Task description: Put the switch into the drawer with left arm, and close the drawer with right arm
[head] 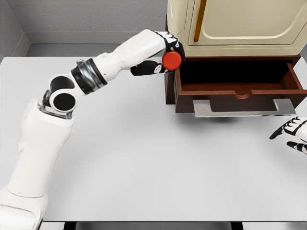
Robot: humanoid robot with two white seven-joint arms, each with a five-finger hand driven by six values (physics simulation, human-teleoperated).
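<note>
Left hand grips switch — at drawer edge.

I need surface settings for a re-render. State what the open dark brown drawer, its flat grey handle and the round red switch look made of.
Open dark brown drawer: looks like stained wood, reddish-brown and matte; no grain is visible.
Flat grey handle: looks like brushed metal, pale grey with a soft sheen.
Round red switch, held in the left hand: probably glossy plastic, uniform red with a faint highlight.

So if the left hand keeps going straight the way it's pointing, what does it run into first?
The left hand, shut on the red switch, points right toward the open drawer. It would probably meet the drawer's left wall first, or pass just over it into the cavity; depth is unclear from the head view.
</note>
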